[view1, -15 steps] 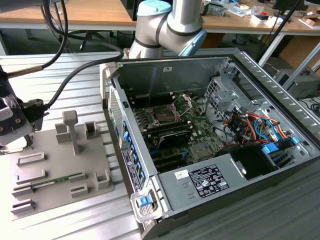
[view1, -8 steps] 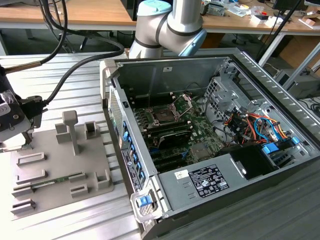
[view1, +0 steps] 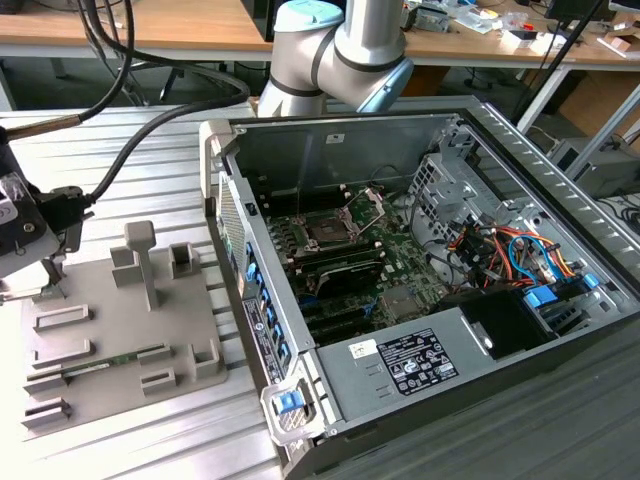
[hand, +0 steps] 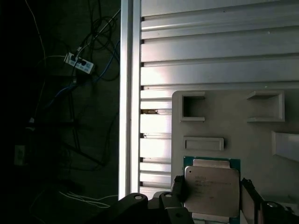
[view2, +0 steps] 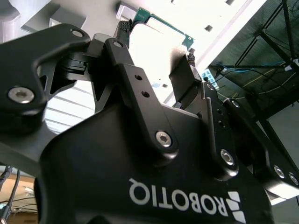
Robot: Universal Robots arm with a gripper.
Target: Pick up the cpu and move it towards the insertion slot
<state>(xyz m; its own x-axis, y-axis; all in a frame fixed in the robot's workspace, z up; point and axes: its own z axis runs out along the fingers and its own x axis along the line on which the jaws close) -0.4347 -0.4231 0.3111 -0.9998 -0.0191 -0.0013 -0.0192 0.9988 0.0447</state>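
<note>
So the biggest thing here is the ribbed metal table (view1: 150, 130), and on it, from about 3 to 5 o'clock in the exterior view, there's an open computer case (view1: 330, 130) lying on its side. The robot arm (view1: 350, 50) stands behind the case at 12 o'clock. Over at 8 o'clock is a grey holder plate (view1: 110, 310) with little raised blocks on it. The gripper (view1: 35, 280) hangs at 9 o'clock, right over that plate's outer edge, well apart from the case. Inside the case, pretty much dead centre of the exterior view, is the insertion slot (view1: 325, 230), with its silver latch plate (view1: 375, 205) flipped up at its 2 o'clock corner. In both wrist views the cpu (hand: 212, 186) sits between the black fingers (hand: 180, 186), jaws pinching it by two opposite edges, shiny side facing the first wrist camera, with the grey plate right behind it. It's lifted off the plate, not resting on it.
</note>
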